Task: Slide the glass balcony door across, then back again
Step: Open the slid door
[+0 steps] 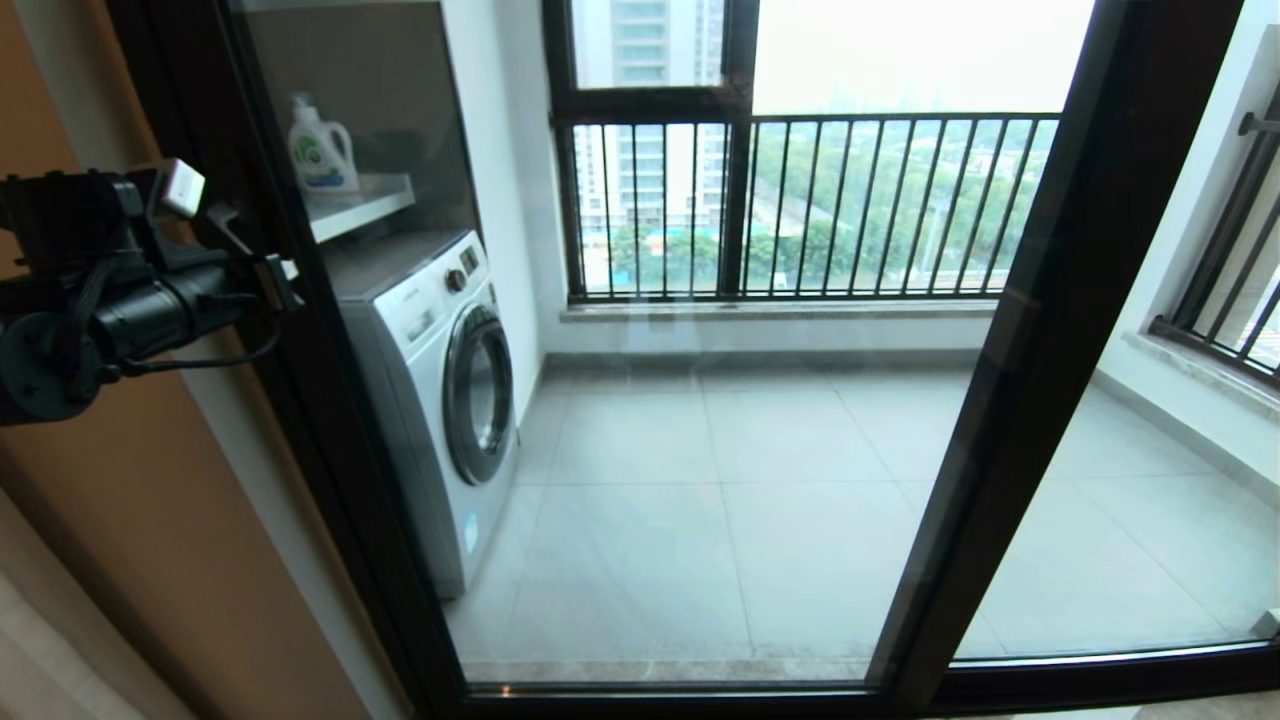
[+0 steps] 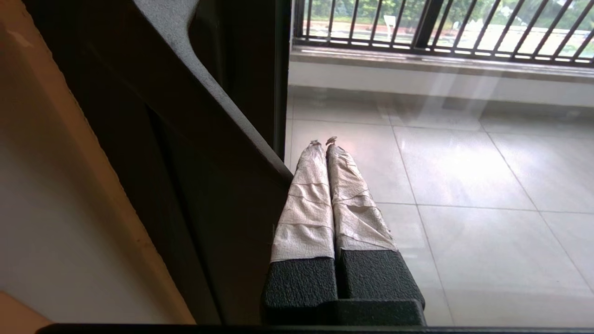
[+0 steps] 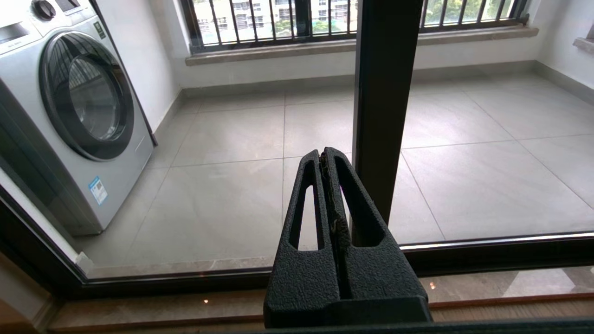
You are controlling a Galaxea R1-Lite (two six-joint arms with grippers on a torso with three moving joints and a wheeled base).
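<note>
The glass balcony door (image 1: 700,450) fills the middle of the head view, between a dark left upright (image 1: 300,400) and a dark middle upright (image 1: 1010,380). My left gripper (image 1: 278,283) is at the left upright, about chest height. In the left wrist view it (image 2: 323,141) is shut with nothing between its tape-wrapped fingers (image 2: 306,204), which lie right beside a dark bar with a grey edge (image 2: 222,106) on that upright. My right gripper (image 3: 323,155) is shut and empty, low in front of the middle upright (image 3: 380,93); the head view does not show it.
A washing machine (image 1: 440,390) stands behind the glass at the left, under a shelf with a detergent bottle (image 1: 322,150). The black-barred railing and window (image 1: 800,210) close the balcony's far side. A second glass panel (image 1: 1120,520) lies right of the middle upright. A brown wall (image 1: 130,520) borders the left.
</note>
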